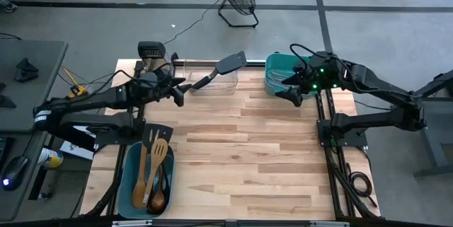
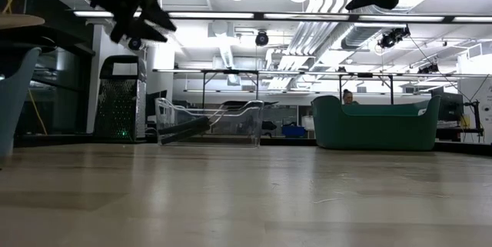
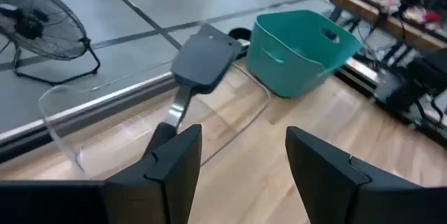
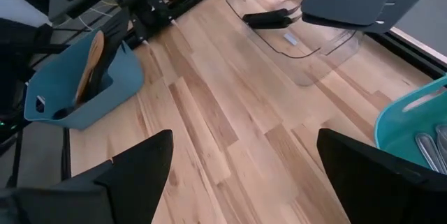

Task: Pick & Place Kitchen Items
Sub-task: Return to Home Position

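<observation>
Now my left gripper (image 3: 244, 155) hangs half open by the clear bin (image 1: 225, 88), holding nothing. My right gripper (image 4: 244, 148) is open and empty by the teal tub (image 1: 272, 68). A black turner (image 1: 230, 63) leans in the clear bin, wooden spoons (image 1: 160, 155) sit in the blue bin (image 1: 129, 177), and metal pieces (image 4: 427, 146) lie in the tub. I see no tools on the table (image 1: 248, 149) but a box grater, so I think the sorting is done.

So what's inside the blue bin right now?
The blue bin holds a black turner, a wooden slotted spatula, a wooden spoon and at least one more wooden handle. The pile hides the bin's floor and anything lying beneath.
</observation>
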